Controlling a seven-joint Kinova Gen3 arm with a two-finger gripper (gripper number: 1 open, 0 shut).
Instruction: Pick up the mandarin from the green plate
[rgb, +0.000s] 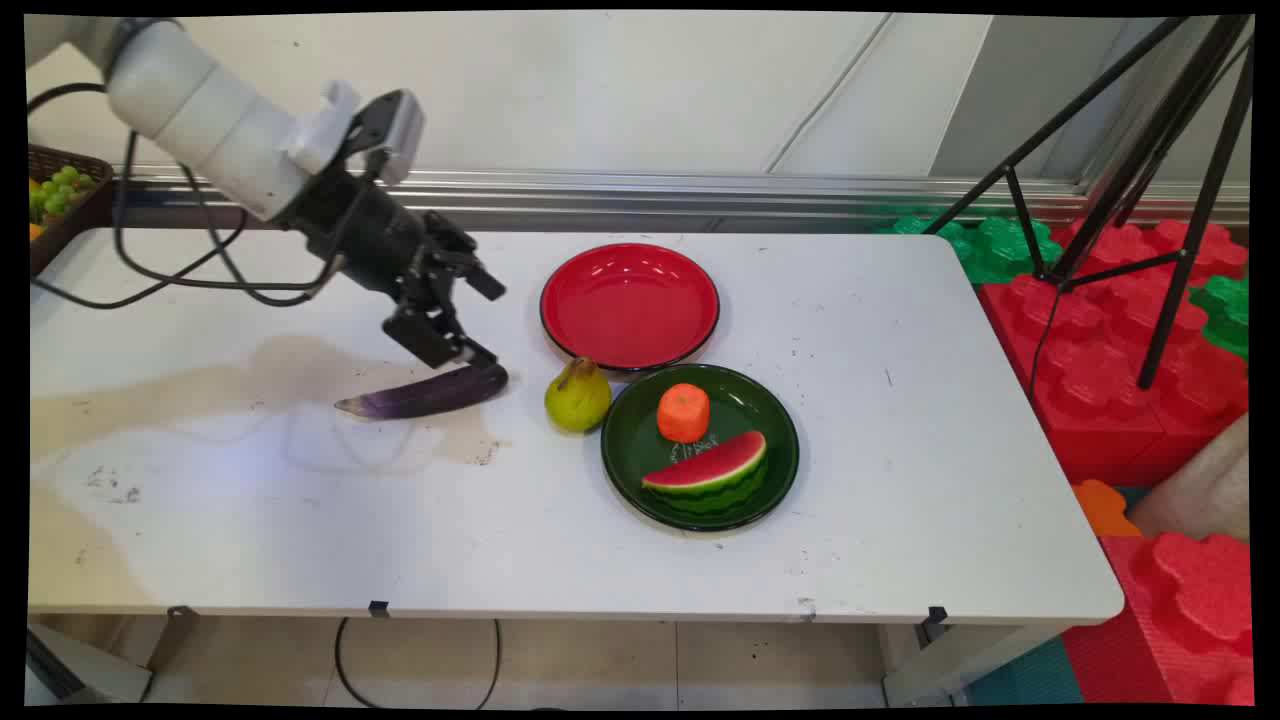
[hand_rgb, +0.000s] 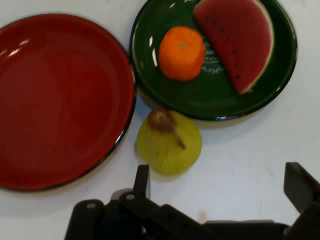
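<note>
Gripper (rgb: 478, 322) hangs tilted well above the thick right end of the eggplant (rgb: 425, 394), fingers (hand_rgb: 142, 181) spread wide and released, holding nothing; the lower finger doesn't touch the eggplant. In the hand view the two fingers stand far apart with bare table between them.

Eggplant lies flat on the white table (rgb: 900, 480), dark purple, thin tip pointing left, over a brownish stain. It is the nearest thing to the gripper.

Right of the eggplant, just apart from it, a yellow-green pear (rgb: 577, 395), stem up. Pear touches or nearly touches the rim of the green plate (rgb: 775, 420) on its right, and sits just below the red plate (rgb: 630, 305).

Red plate lies up-right of the eggplant, rims of the two plates meeting. Green plate holds a whole mandarin and a watermelon slice (rgb: 708, 472) just beside it.

Far left of the eggplant, at the table's back edge, a basket (rgb: 70, 200) with green grapes. Far right, off the table, red and green foam blocks (rgb: 1130, 350) and a black tripod (rgb: 1150, 150).
</note>
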